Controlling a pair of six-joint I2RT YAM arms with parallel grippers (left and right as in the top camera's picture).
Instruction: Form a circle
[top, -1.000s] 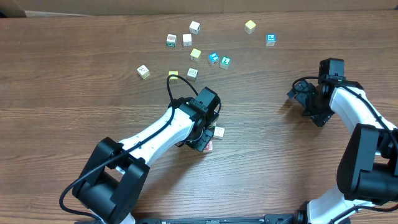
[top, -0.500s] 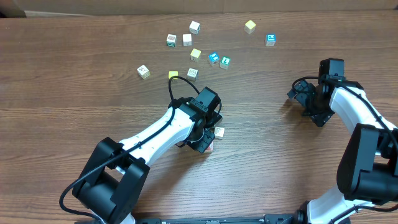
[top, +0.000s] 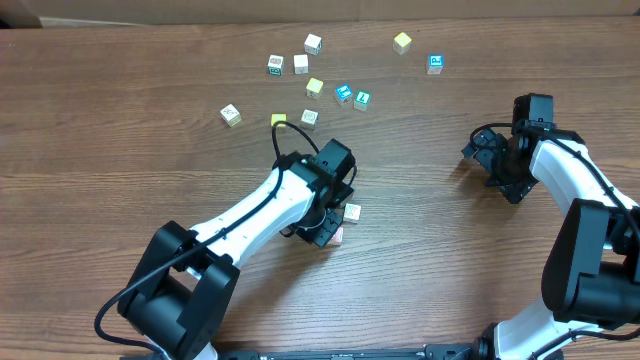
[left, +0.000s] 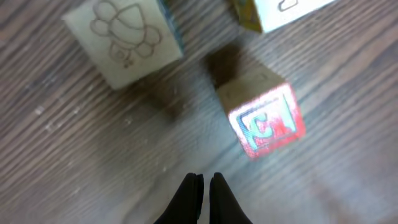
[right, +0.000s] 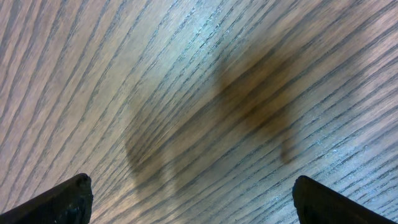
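Left pincer (left: 202, 186): mine, shut tip to tip, holding nothing, low over the surface (top: 120, 150) near its middle.

Just past the tips sits the circle (top: 350, 214), such as it is: a red-printed cube (left: 267, 121), a cream cube (left: 124, 37) with a line drawing, and a third cube (left: 283, 9) cut off by the frame. They sit near one another but apart, a loose bend with no closed ring. I judge the shaping is started and most of it is left.

Right pincer (right: 194, 196): jaws wide, empty, over bare wood toward the right edge.

Loose cubes (top: 315, 87) lie scattered along the far edge. There is open wood between them and the clump, and more out toward the left edge.
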